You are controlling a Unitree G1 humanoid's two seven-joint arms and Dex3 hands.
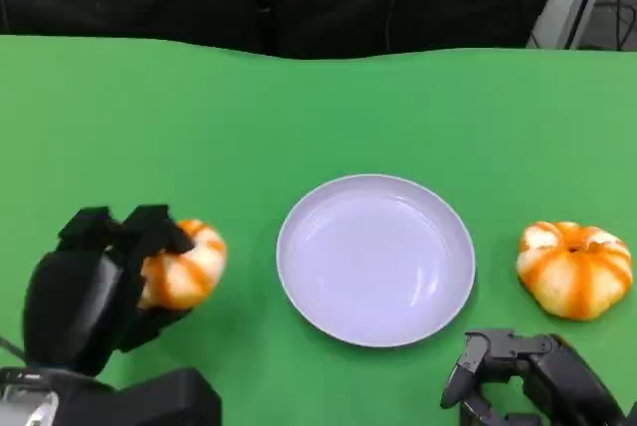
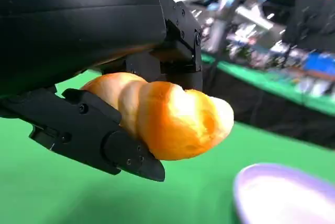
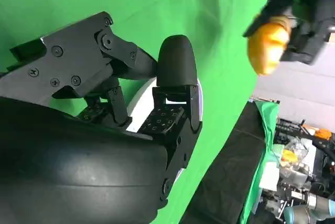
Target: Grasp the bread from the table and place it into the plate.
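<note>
The left hand [image 1: 95, 277] grips an orange-and-white bread roll [image 1: 184, 265], its fingers hiding the roll's near side, beside the round white plate [image 1: 375, 259]. The right hand [image 1: 528, 376], cut off at the frame edge, curls around nothing, just short of a second orange bread roll [image 1: 575, 269] on the green counter [image 1: 318, 117].

Green table [image 1: 199, 117]: plate [image 1: 375, 259], bread [image 1: 575, 268].

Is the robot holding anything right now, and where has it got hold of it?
Yes. The left hand grips one orange-striped bread roll by its end, fingers above and below. The right hand holds nothing.
</note>
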